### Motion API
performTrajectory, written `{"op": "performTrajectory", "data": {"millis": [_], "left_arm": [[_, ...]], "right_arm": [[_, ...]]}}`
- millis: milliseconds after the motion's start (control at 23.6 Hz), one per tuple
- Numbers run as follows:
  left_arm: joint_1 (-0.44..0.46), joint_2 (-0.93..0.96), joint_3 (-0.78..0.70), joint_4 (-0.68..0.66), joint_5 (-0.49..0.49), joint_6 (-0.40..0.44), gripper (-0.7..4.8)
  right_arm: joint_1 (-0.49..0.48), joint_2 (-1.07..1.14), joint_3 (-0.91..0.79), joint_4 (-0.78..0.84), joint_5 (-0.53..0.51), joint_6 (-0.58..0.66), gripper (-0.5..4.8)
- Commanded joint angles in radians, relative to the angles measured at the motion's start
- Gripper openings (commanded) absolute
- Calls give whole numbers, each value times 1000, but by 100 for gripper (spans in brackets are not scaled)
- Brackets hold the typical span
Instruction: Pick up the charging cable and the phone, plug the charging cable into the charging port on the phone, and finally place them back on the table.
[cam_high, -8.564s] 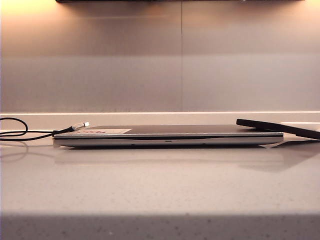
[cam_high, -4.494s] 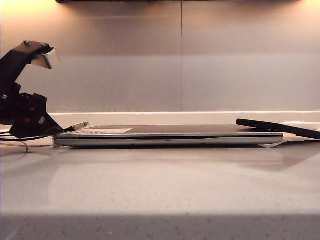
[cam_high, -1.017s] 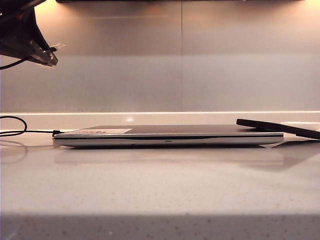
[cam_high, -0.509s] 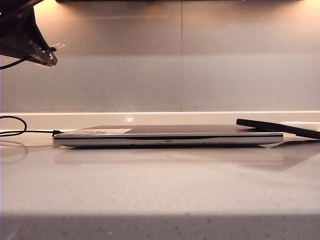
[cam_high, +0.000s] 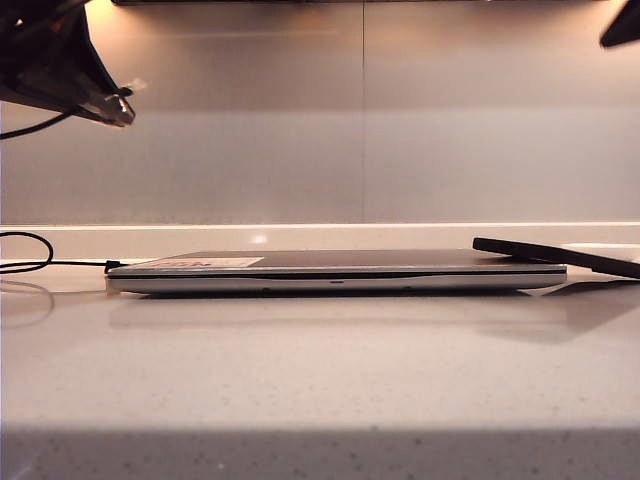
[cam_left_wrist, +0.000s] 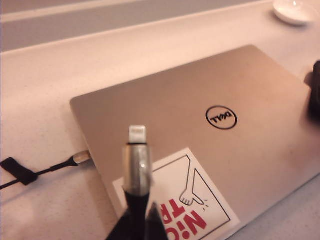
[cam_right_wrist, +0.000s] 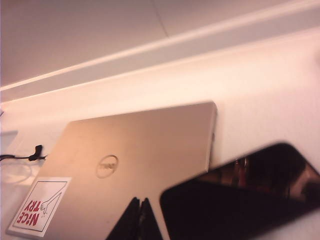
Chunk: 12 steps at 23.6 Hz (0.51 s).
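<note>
1. Jaws of your left gripper (cam_left_wrist: 137, 227) pinch the charging cable (cam_left_wrist: 136, 170) high over the laptop (cam_left_wrist: 200, 145), plug outward.
2. Jaws of your right gripper (cam_right_wrist: 139, 217) are shut and empty above the phone (cam_right_wrist: 240, 200), which leans on the laptop's edge.
3. Open them, then take the phone by its sides.
4. Mind the glossy table (cam_high: 320, 380) and the wall close behind.
</note>
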Motion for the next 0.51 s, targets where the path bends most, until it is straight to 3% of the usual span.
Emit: {"op": "performTrajectory", "data": {"millis": [42,212,509], "left_arm": [[-15,20,6,13,4,37,-6],[-26,51,6,13,4,61,-6],[-26,90,4,12,4,75,-6]], "right_arm": [[-59,25,5,0,-89,84,-1],[-111,76,5,-4,-147,154,-1],[-119,156,4,-21,-183,207,-1]]}}
